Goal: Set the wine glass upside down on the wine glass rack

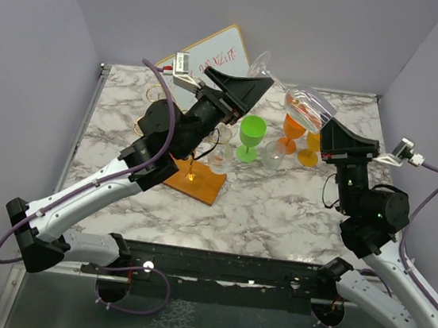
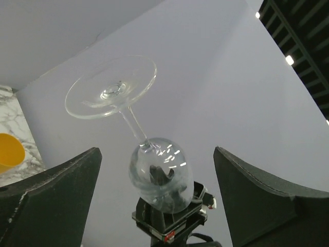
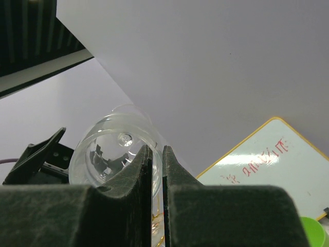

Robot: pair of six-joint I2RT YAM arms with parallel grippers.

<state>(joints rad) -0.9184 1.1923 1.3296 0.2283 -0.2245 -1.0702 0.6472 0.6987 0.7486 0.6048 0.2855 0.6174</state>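
A clear wine glass (image 1: 306,104) hangs in the air on its side over the back of the table, its foot (image 1: 261,60) pointing left. My right gripper (image 1: 321,130) is shut on the wall of its bowl at the rim (image 3: 110,154). My left gripper (image 1: 253,84) is open and empty, its jaws wide apart on either side of the glass (image 2: 159,172) without touching it. The wine glass rack (image 1: 197,182) stands under the left arm. Only its brown wooden base and a bit of gold wire show.
A green glass (image 1: 250,136), two orange glasses (image 1: 292,131) and two small clear glasses (image 1: 274,156) stand mid-table. A tilted whiteboard (image 1: 221,52) leans at the back and also shows in the right wrist view (image 3: 257,159). Grey walls enclose the table.
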